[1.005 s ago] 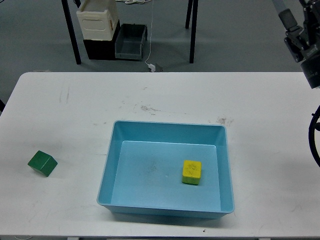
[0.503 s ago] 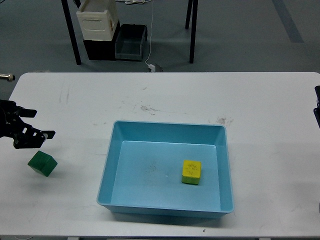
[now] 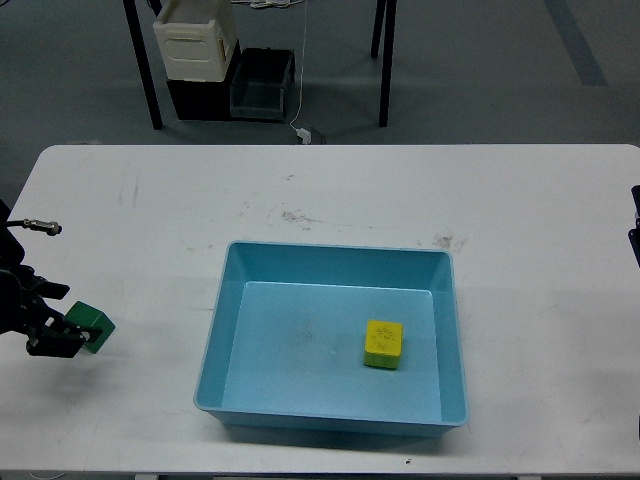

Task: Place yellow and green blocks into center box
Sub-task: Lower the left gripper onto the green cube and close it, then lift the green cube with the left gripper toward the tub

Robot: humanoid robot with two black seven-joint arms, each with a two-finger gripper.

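The green block (image 3: pixel 93 323) lies on the white table (image 3: pixel 330 200) near its left edge. My left gripper (image 3: pixel 56 318) comes in from the left and is open, with one finger just behind the block's left part and one just in front of it. The block still rests on the table. The yellow block (image 3: pixel 383 343) lies inside the light blue center box (image 3: pixel 335 258), right of its middle. Only a dark sliver of my right arm (image 3: pixel 635 235) shows at the right edge, and its gripper is out of view.
Beyond the table's far edge, on the floor, stand a cream container (image 3: pixel 195 40), a dark bin (image 3: pixel 262 85) and black table legs (image 3: pixel 142 65). A thin metal rod (image 3: pixel 35 227) sticks out above my left gripper.
My left gripper has moved down and toward me, from behind the green block to level with it, its fingers now on either side of it. The blocks and box have not moved.
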